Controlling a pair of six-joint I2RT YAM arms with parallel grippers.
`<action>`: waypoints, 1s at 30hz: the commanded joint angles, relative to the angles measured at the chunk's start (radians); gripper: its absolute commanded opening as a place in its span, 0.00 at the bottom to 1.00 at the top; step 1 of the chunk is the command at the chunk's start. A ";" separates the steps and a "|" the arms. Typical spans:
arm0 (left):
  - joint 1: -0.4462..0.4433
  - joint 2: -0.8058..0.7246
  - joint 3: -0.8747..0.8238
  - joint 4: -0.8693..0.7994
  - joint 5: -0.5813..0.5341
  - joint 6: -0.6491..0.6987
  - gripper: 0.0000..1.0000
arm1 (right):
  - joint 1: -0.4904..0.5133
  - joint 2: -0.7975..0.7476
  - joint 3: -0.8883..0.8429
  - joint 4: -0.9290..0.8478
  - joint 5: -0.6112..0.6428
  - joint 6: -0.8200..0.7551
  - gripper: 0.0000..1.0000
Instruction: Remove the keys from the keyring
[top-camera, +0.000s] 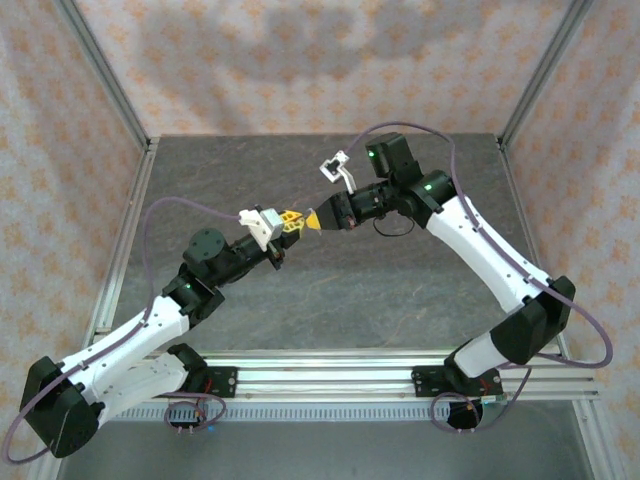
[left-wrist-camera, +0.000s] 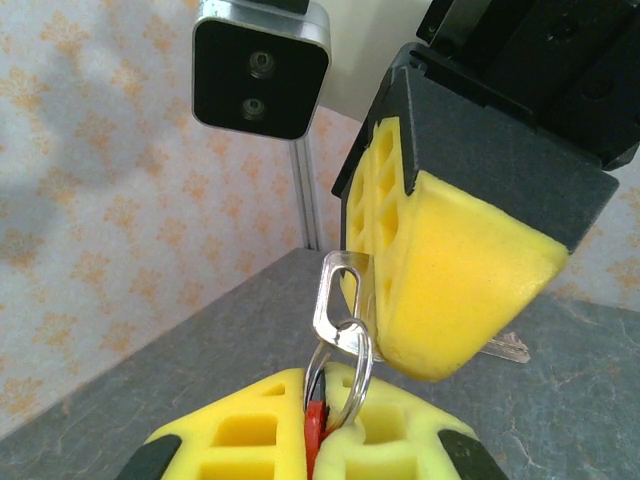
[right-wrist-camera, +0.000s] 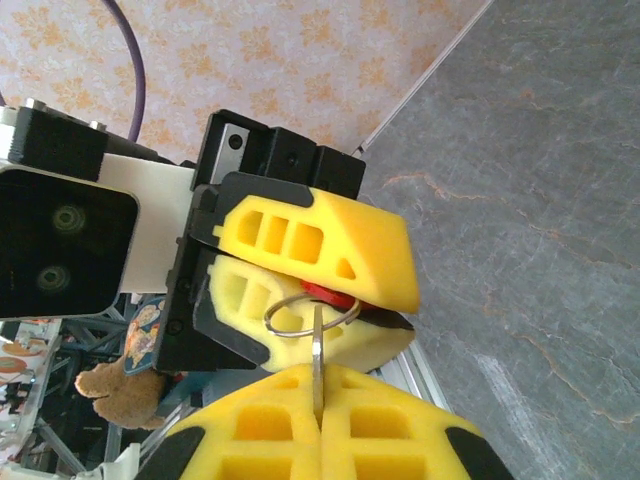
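Looks like the separating step, with 2 grips set. Nearest: holding red keyring tag (left-wrist-camera: 314, 432) edge-on in the seam of the shut left gripper (top-camera: 292, 222). Just past those fingertips, wire loop (left-wrist-camera: 347, 368) threaded through the head of the key (left-wrist-camera: 337, 292). Beyond that, pinching the key flat in the closed right gripper (right-wrist-camera: 318, 388), head toward the left fingers, blade tip peeking out behind the right pad, long axis roughly crosswise to the right fingers. Next probably calls for walking the head round the loop's coil without slackening either pinch

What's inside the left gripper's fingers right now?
A red tag, pinched between the left gripper's shut fingers, with the split ring sticking out past their tips. The fingers cover most of the tag.
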 joint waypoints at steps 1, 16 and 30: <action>-0.006 -0.016 0.042 -0.035 -0.006 -0.020 0.00 | 0.014 -0.060 -0.020 0.019 0.107 -0.049 0.00; -0.005 -0.012 0.070 -0.086 -0.020 -0.069 0.00 | 0.109 -0.267 -0.237 0.213 0.462 -0.213 0.00; -0.005 0.001 0.103 -0.127 0.013 -0.082 0.00 | 0.202 -0.365 -0.335 0.278 0.636 -0.364 0.00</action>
